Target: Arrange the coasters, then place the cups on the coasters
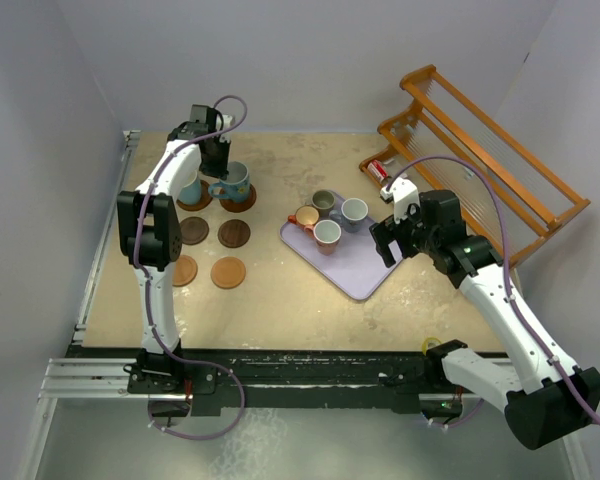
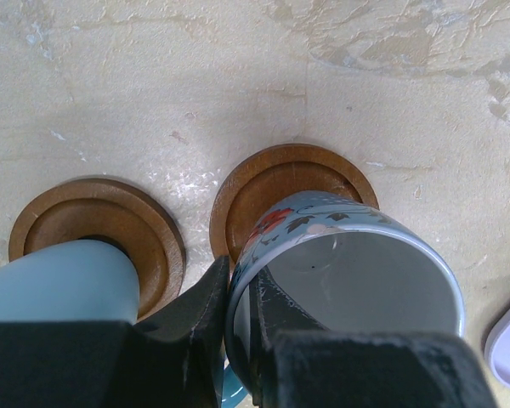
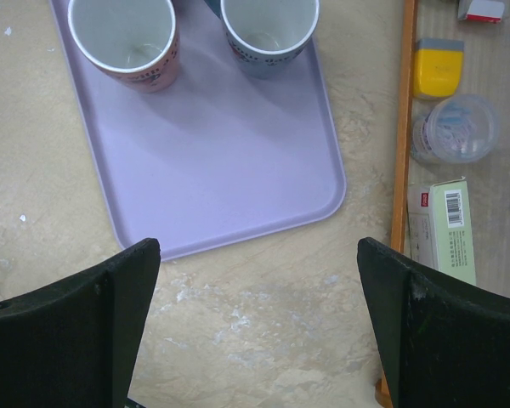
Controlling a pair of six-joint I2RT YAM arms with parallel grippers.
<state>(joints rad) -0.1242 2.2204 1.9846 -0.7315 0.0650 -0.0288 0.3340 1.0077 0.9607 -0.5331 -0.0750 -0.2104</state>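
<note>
Glazed ceramic by the look of it, the flowered light blue cup [image 2: 357, 272] should be stiff, smooth and easy to chip, with some weight to it. The left pincer [image 2: 238, 285] is clamped on its rim wall, one finger inside and one outside. That hold seems sound so long as the cup stays upright. The cup sits over the right-hand far coaster [image 2: 272, 183] at the far left of the desk [image 1: 310, 300], though its base is hidden, so I cannot tell whether it is touching down or just above. Just to its left, a plain light blue cup [image 2: 59, 280] stands on the neighbouring coaster [image 2: 93, 217]. Nearer lie four bare coasters [image 1: 234, 233] in two rows. Further right, four smaller cups [image 1: 327, 233] crowd the far end of the lavender tray [image 3: 229, 153]. The right pincer [image 3: 255, 246] hangs empty, fingers wide apart, over the tray's near edge. Small packages in the orange wooden rack [image 1: 500, 150] are cut off and hard to identify.
</note>
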